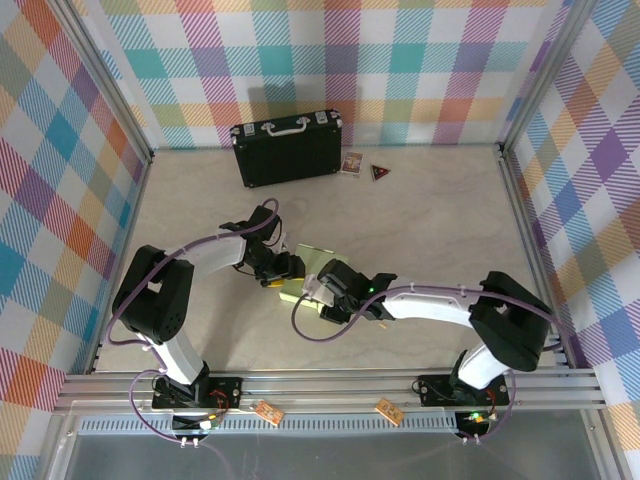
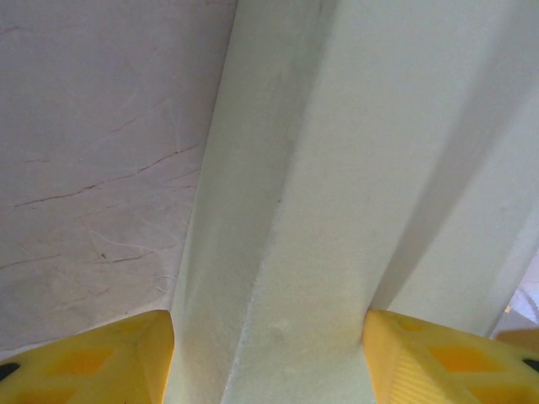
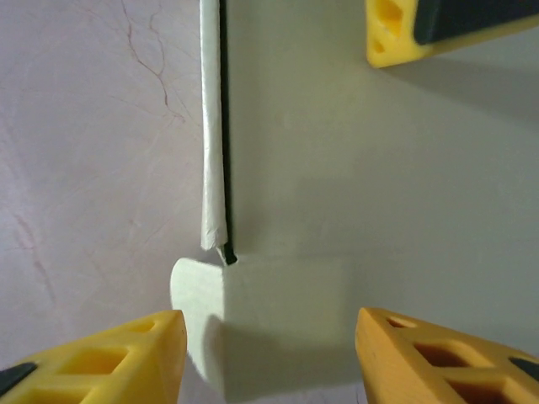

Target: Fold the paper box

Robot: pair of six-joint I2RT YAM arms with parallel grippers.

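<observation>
The paper box [image 1: 313, 257] lay near the middle of the counter [image 1: 430, 220], a little toward 6 o'clock, pale green and partly hidden under both arms. The left tool [image 1: 289, 270] met it from its 9 o'clock side and the right tool [image 1: 318, 291] from about 5 o'clock, the two close together over the card.

In the left wrist view, the left tool [image 2: 268, 326] had its yellow fingers [image 2: 126, 353] partway apart, one on either side of a raised fold of the paper box [image 2: 337, 168]. Whether they pinched that fold could not be told.

In the right wrist view, the right tool [image 3: 269, 324] stood wide and held nothing, with a rounded tab [image 3: 253, 295] of the paper box [image 3: 354, 168] lying flat between its fingers.

A black case [image 1: 288, 152] stood well apart at 12 o'clock, by the back wall.
</observation>
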